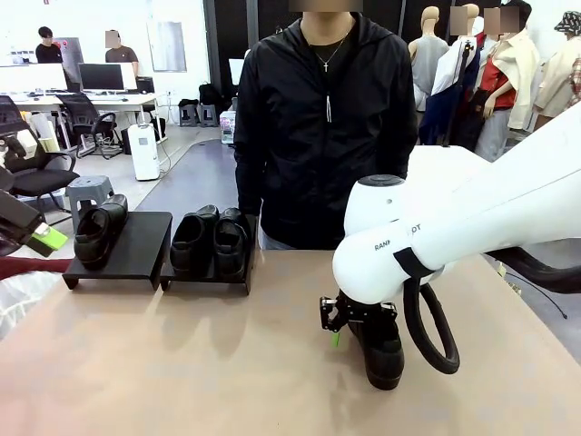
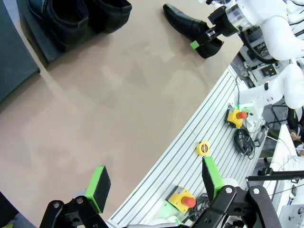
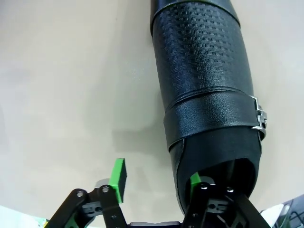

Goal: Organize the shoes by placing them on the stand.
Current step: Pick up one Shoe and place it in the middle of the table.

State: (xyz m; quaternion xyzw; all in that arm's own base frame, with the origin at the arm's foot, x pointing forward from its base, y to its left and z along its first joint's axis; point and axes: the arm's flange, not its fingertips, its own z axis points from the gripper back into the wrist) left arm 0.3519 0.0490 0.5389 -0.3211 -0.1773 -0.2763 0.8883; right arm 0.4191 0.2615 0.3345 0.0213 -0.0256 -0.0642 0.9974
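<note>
The stand (image 1: 141,247) sits at the far left of the table in two black sections. Its left section bears one shoe (image 1: 100,232), and two shoes (image 1: 211,241) stand side by side on its right section. A fourth black shoe (image 1: 383,352) with a strap and buckle lies on the table at the right. My right gripper (image 1: 349,322) is down at its heel end. In the right wrist view this shoe (image 3: 204,85) has one finger (image 3: 194,179) inside its opening and the other pad (image 3: 118,176) outside, apart from its side. My left gripper (image 2: 154,183) is open and holds nothing, at the table's left edge (image 1: 36,238).
A person (image 1: 322,136) in a black jacket stands at the far side, behind the middle of the table. Below the table's near edge, the left wrist view shows yellow boxes with red buttons (image 2: 236,115) and cables. The bare tabletop (image 1: 182,354) spreads between the stand and the lying shoe.
</note>
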